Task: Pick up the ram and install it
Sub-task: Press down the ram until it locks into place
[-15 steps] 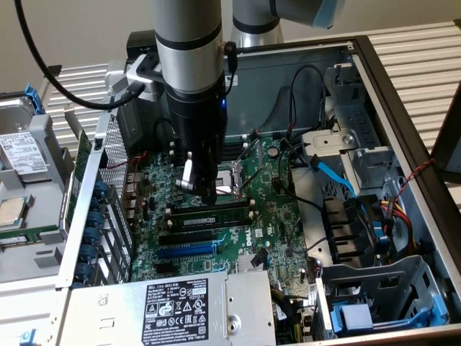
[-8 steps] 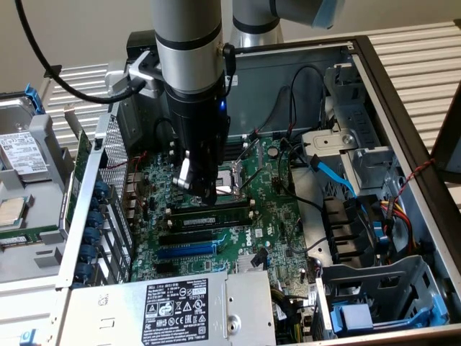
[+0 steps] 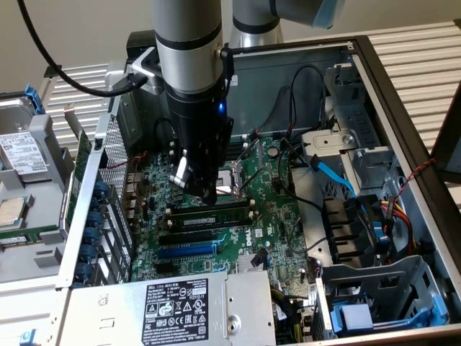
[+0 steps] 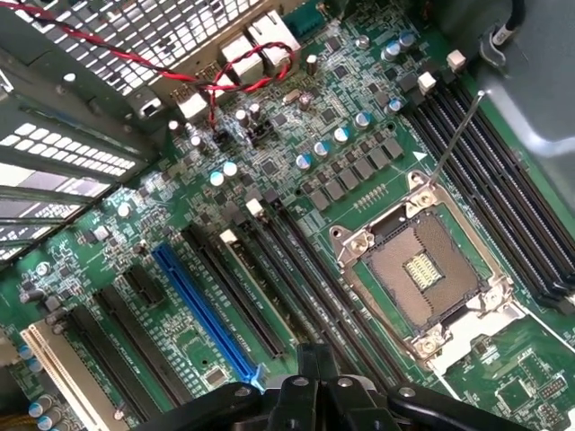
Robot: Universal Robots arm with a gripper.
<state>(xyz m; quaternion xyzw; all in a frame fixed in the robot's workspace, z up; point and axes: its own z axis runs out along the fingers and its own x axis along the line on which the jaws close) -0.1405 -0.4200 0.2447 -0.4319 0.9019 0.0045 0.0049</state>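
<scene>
My tool (image 3: 205,189) hangs closed at frame center, just above the ram (image 3: 209,214) seated in a black slot on the green motherboard (image 3: 270,216).

arm (image 3: 189,32): silver-grey tube sections, black joint bands, pale blue end cap on the upper joint
wrist: black cylinder, small blue light glowing
cable (image 3: 54,68): black, looping to the wrist
gripper (image 3: 203,189): black body, silver plate on one side; black linkage with round pivots in the wrist view

Green motherboard (image 4: 296,135); blue expansion slot (image 4: 205,314); red-black twisted wires (image 4: 180,67)
</scene>
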